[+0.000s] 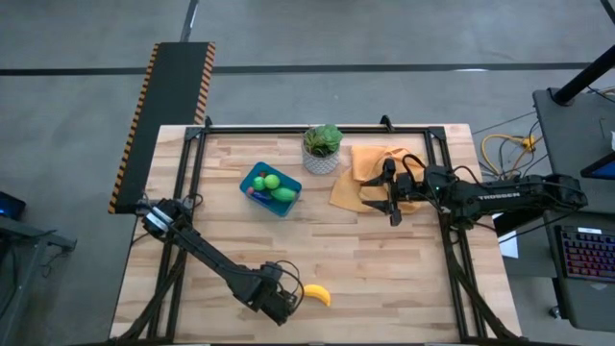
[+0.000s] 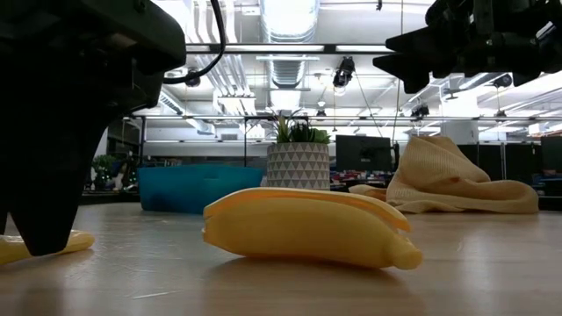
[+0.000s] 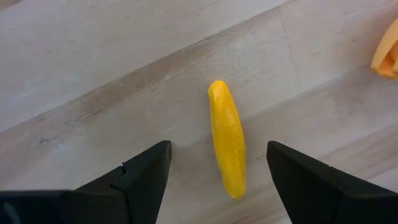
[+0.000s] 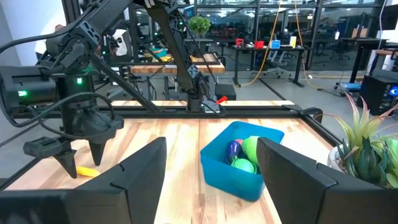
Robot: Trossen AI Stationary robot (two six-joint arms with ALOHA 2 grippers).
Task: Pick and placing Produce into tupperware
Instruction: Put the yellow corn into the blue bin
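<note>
Banana is the piece that matters now: it lies on the bare bench near the front edge, just under the left gripper, well apart from the tupperware.

In the left wrist view the 2 dark fingers stand wide apart and empty, 1 on each side of the fruit and clear of it. The banana's long axis runs straight away from the wrist, between the fingers and roughly square to the line on which they close, so the jaws look well set to close across its narrow width. In the high view it lies hidden under the left gripper. The low view shows it flat on the wood at the foot of a dark finger down close to the bench; a 2nd yellow piece sits at the centre.

Left arm is by far the nearer. The right gripper hangs by the orange-yellow cloth, beside the potted plant, its fingers spread and holding nothing.

The tupperware sits toward the back, left of the plant, already holding green pieces and a purple one. My guess: the next move is a short advance and descent, then closing on the banana's middle.
</note>
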